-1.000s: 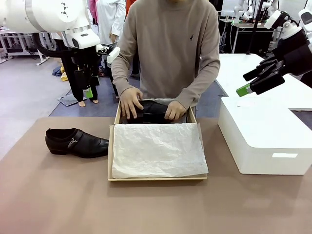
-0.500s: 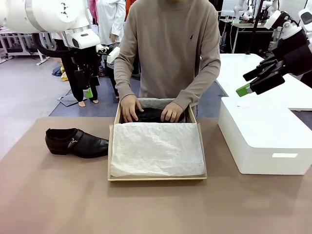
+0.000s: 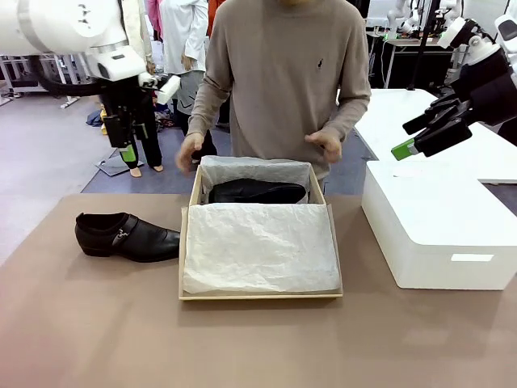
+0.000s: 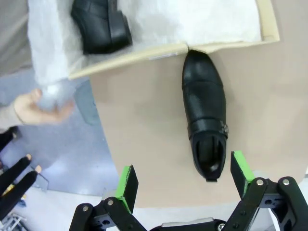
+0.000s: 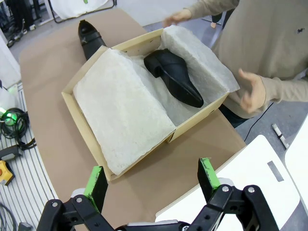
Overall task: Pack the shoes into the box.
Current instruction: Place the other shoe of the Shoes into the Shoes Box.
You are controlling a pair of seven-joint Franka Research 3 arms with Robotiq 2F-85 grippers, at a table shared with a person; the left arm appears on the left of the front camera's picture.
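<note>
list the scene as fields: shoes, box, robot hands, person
shoe 1: lying in the box, far end, on tissue
shoe 2: on the table, left of the box, toe by its wall
box: open, tissue over the near part
left hand: open, empty, raised
right hand: open, empty, above the white box
person's hands: empty, lifted above the box
to do: shoe 2 into the box

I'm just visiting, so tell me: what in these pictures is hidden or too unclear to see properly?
- Shoe in the box: front view, its lower side sits behind the white tissue paper; left wrist view, the top edge cuts off all but the heel end.
- Box floor: covered by tissue, front and right wrist views.
- Person's hands: motion-blurred, front view.
- White box: its own walls hide any contents, front view.
</note>
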